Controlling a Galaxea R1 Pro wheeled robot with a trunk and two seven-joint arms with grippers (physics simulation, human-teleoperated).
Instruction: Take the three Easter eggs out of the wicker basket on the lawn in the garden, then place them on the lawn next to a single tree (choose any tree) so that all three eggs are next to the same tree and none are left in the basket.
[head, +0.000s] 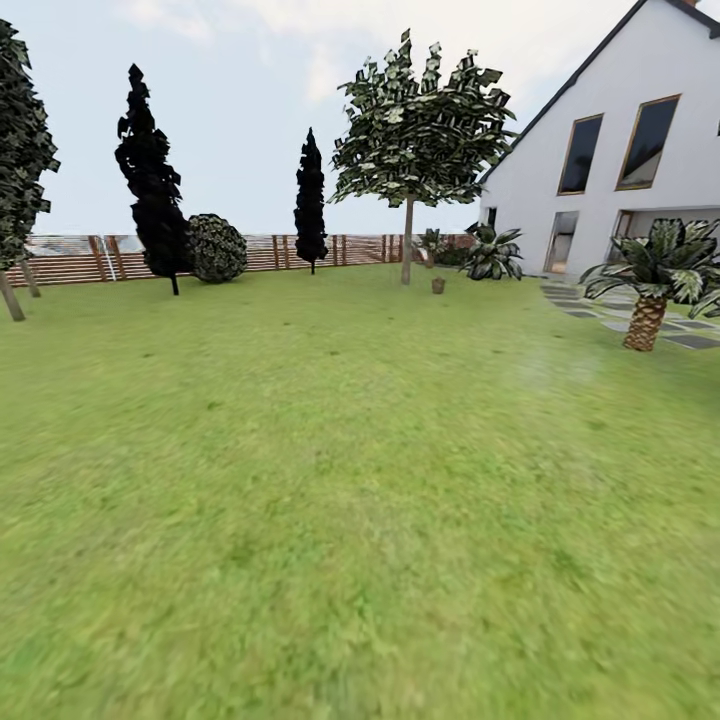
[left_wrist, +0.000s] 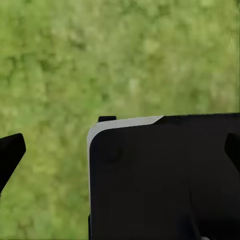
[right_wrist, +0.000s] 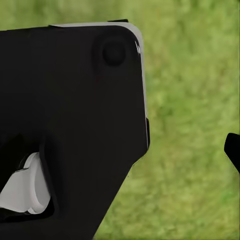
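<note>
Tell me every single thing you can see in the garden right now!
lawn: one, green, across the whole foreground.
trees: three, pale trunks, blocky green canopies, one far middle, two at the left edge.
small brown object: one, on the grass beside the far middle trunk; too small to identify.
cypress-like trees: two, very dark, along the fence.
round shrub: one, dark green, by the fence.
fence: one, brown slats, at the back.
house: one, white, at the right.
palm-like plant: one, scaly brown trunk, by the grey paving.
robot body: black panels, above the grass.
gripper fingers: dark tips at the wrist views' edges; state unclear.
</note>
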